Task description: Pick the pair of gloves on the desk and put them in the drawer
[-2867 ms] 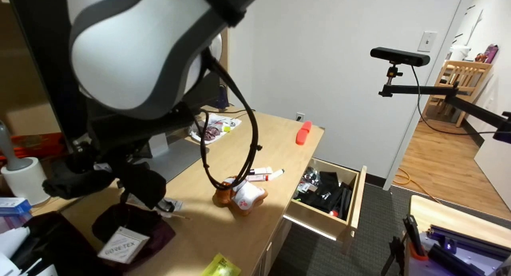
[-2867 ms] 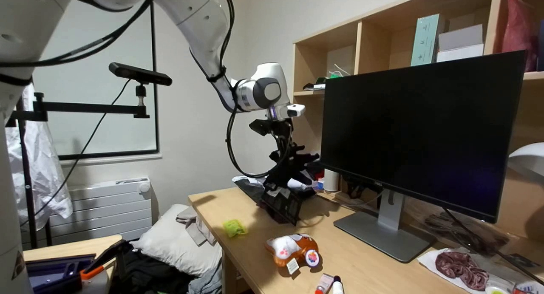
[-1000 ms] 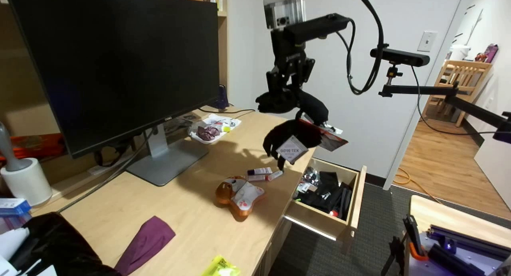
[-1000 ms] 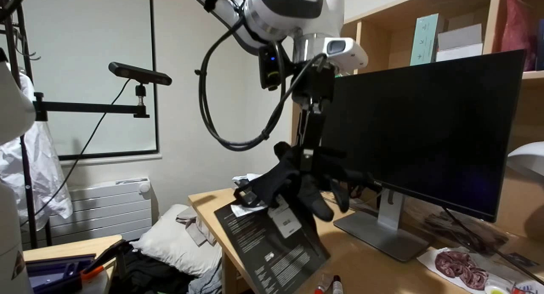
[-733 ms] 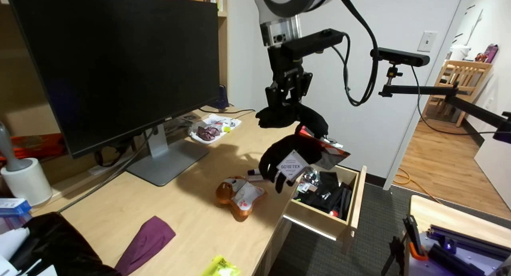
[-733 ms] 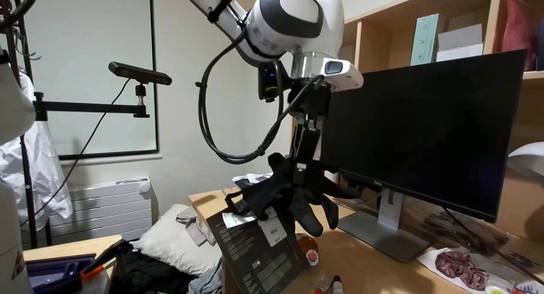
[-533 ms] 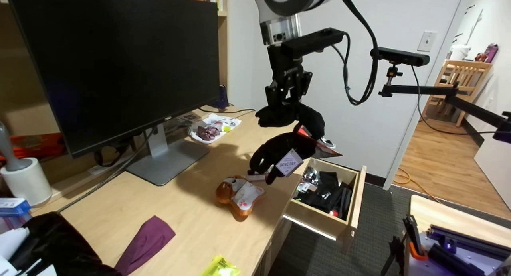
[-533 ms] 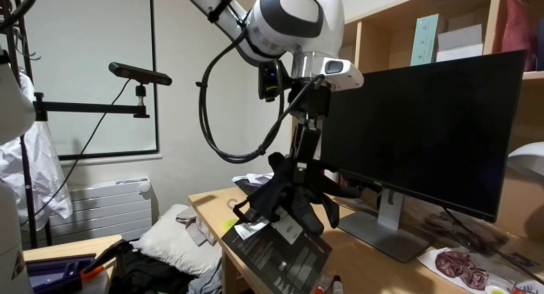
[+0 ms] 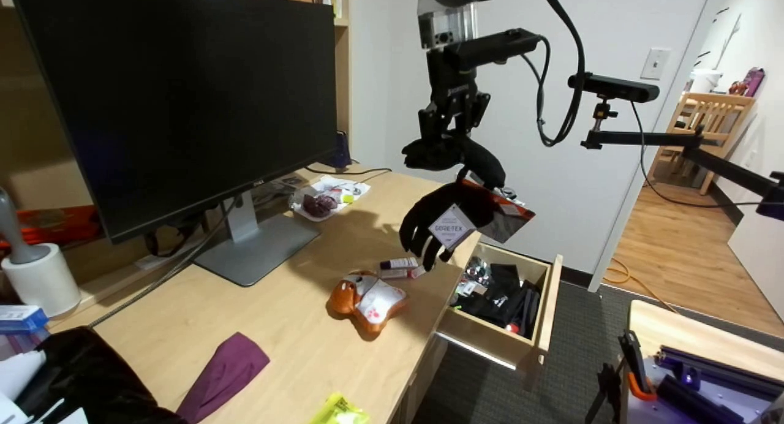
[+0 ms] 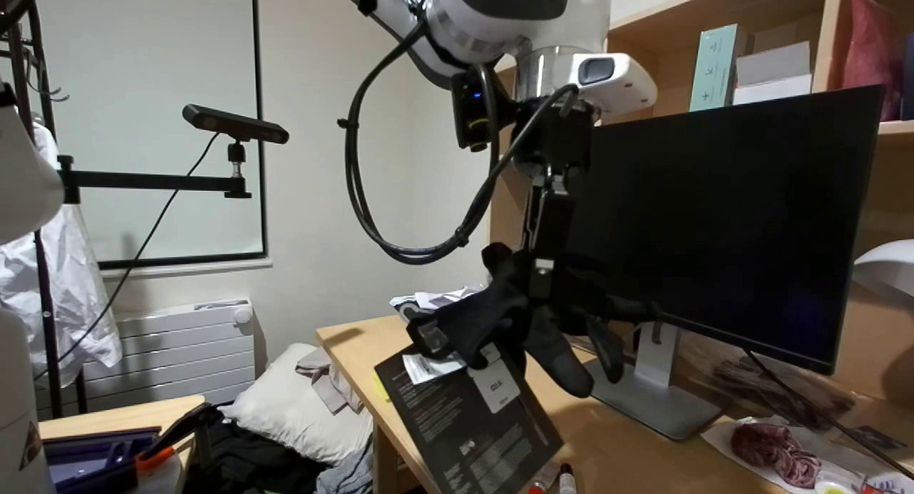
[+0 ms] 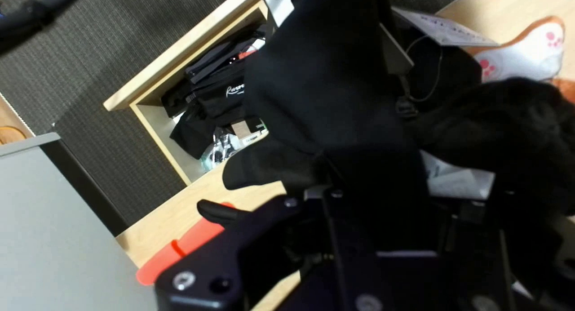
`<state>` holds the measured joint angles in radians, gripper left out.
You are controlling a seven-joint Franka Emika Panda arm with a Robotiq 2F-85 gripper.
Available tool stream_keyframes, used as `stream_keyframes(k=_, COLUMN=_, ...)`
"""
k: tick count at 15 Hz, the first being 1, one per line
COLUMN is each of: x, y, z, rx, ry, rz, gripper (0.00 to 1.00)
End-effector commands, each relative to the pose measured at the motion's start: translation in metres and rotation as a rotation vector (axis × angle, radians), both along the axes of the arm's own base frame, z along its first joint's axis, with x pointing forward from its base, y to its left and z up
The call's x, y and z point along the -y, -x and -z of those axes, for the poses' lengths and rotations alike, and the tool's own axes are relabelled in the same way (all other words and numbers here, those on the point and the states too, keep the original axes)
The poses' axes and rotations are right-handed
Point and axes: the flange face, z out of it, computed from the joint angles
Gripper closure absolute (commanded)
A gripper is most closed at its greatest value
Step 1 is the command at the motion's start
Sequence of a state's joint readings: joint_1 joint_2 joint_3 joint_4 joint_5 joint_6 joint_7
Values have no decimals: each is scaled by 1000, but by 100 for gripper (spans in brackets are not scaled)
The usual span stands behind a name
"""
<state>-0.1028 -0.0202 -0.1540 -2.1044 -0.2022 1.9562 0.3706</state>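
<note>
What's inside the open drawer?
Black items, one with white lettering, and shiny clear plastic show in the drawer; whatever lies beneath them, or back under the desktop, is hidden.

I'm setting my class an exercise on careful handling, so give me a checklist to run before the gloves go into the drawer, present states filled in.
1. Gloves held by the gripper: ok.
2. Drawer open: ok.
3. Gloves directly above the drawer: not ok; they hang over the desktop beside it.
4. Nothing dangling: not ok; a white tag and printed card hang down.
5. Room inside: cannot tell; dark items already lie there.
</note>
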Motion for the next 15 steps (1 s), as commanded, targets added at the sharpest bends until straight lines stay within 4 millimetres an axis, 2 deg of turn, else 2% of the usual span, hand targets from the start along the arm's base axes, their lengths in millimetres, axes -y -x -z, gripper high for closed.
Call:
stream_keyframes(k=1, x=65, y=7, z=-19, rx=45, ry=7, rz=113, gripper=91)
stream_keyframes(k=3, x=101, y=14, z=-17, rx=73, ry=7, rz=192, gripper=91)
stream_keyframes(k=5, x=126, y=19, z=-3, rx=98, ry=-18, rz=267, gripper=91)
stream_keyframes(k=8, x=148, y=25, z=33, rx=135, ry=-33, rz=335, gripper=91)
stream_keyframes(k=11, x=165, y=21, z=71, rx=184, ry=-39, rz=400, gripper=91)
stream_keyframes(k=15, x=170, y=18, z=119, rx=211, ry=-64, rz=439, gripper=91)
